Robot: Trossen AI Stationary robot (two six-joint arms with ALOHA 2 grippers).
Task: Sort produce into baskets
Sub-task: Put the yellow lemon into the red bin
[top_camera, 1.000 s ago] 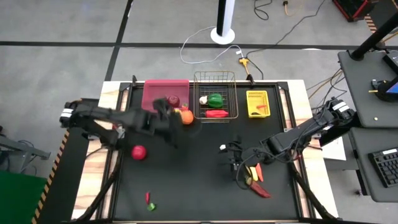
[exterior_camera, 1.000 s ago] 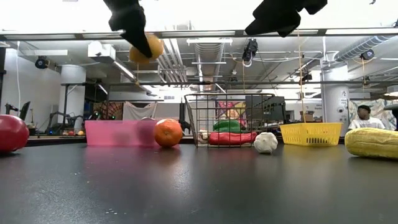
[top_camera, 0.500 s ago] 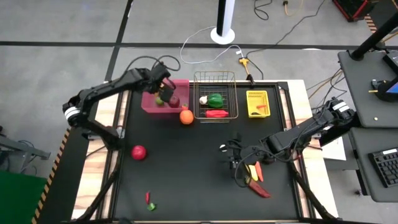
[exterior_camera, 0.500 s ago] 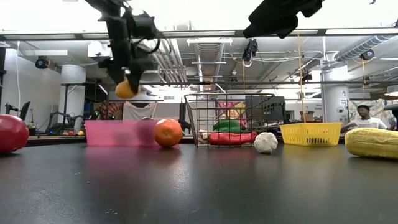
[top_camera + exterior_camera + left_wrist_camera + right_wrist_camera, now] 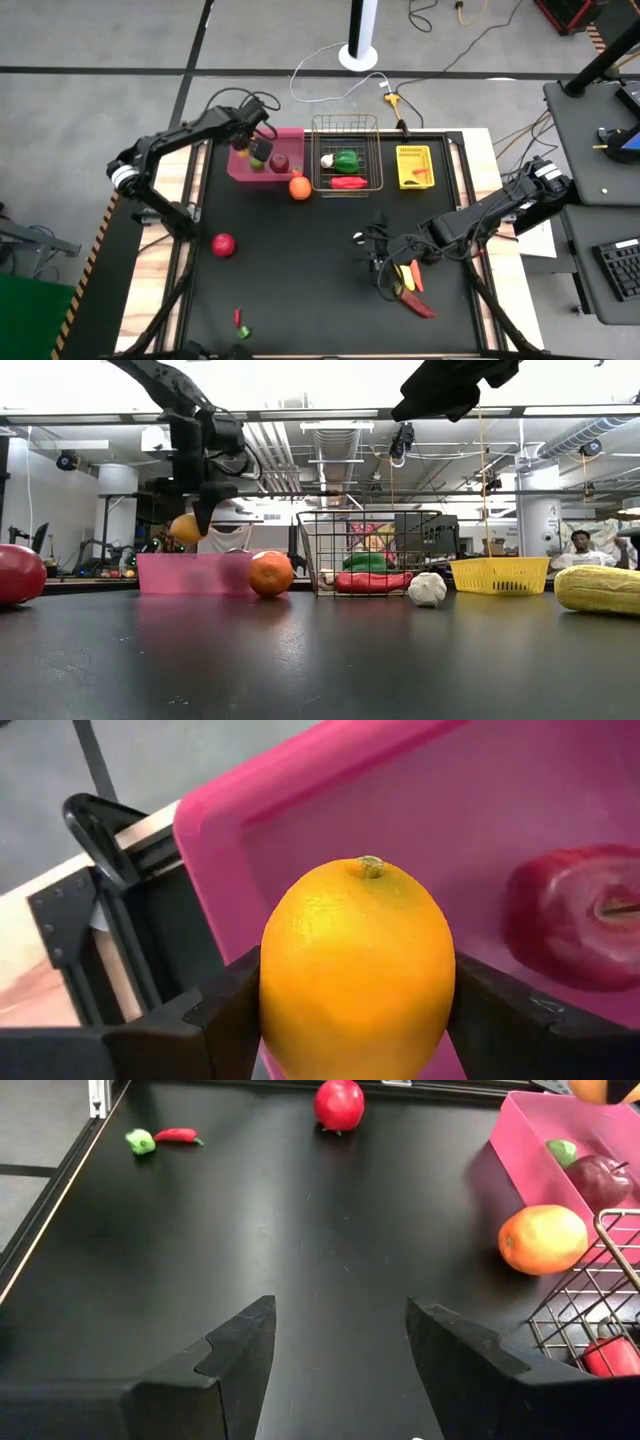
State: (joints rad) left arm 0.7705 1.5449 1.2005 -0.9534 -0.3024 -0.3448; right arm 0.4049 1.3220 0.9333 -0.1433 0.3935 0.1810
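Orange in L tool | over pink bin

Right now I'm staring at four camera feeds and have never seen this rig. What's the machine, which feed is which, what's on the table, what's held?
Two dark robot arms work at a black table, sorting toy produce. One feed looks straight down, one sits at table height, and one rides on each wrist. The left claw holds an orange over the pink bin, where a red apple already lies. The right claw is open and empty, high over the table. A wire basket and a yellow bin stand beside the pink one. Loose on the table: an orange, a pomegranate, garlic, corn.
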